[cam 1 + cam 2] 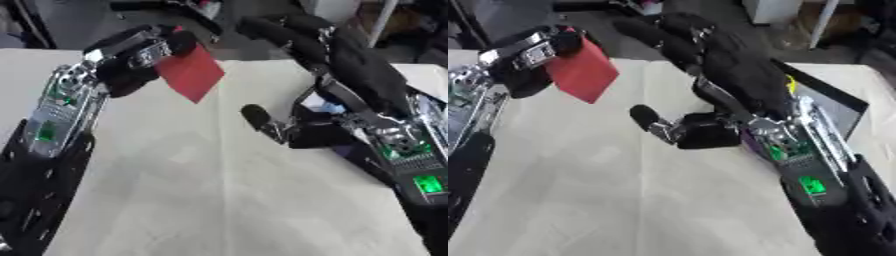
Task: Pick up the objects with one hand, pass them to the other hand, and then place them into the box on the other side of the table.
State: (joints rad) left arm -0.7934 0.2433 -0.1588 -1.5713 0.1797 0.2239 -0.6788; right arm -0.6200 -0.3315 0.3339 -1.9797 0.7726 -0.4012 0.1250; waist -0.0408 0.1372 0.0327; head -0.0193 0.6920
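Observation:
A thick red cube-like block hangs in the air above the far part of the pale table. My left hand is shut on its upper edge, holding it tilted. My right hand is high over the table's middle right, its thumb sticking out toward the left and its fingers relaxed, holding nothing. A gap separates the right hand from the red object. The box on the right shows only as a dark rim behind my right arm.
My black right forearm crosses the near right of the table. A white and blue thing peeks out behind the right hand. Dark floor and clutter lie beyond the table's far edge.

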